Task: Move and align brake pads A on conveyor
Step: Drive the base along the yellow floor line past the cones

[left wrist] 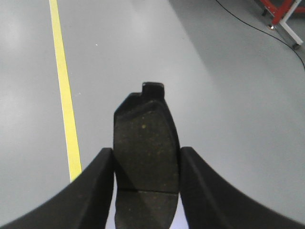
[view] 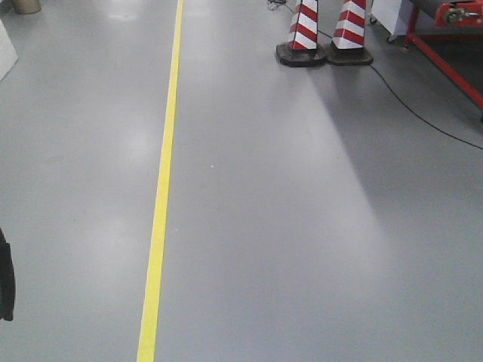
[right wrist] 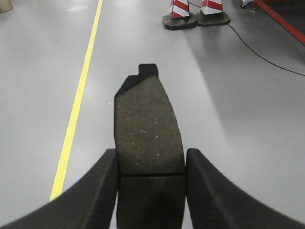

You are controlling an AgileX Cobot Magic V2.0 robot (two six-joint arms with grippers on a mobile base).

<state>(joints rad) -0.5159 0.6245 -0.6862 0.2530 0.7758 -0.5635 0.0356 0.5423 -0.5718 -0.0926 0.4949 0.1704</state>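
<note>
In the left wrist view a dark grey brake pad A [left wrist: 145,143] with a thin groove across its middle sticks forward, high over the grey floor. My left gripper [left wrist: 147,160] is shut on its two long edges. A second brake pad A [right wrist: 147,129] shows in the right wrist view, held the same way by my right gripper [right wrist: 151,160], which is shut on it. The conveyor shows in part at the far right. Neither gripper shows in the front view.
Grey floor with a yellow line [view: 162,188] running away from me. Two red-and-white cones [view: 304,30] stand at the far right, with a black cable [view: 415,113] on the floor. A red frame [view: 445,45] fills the far right corner.
</note>
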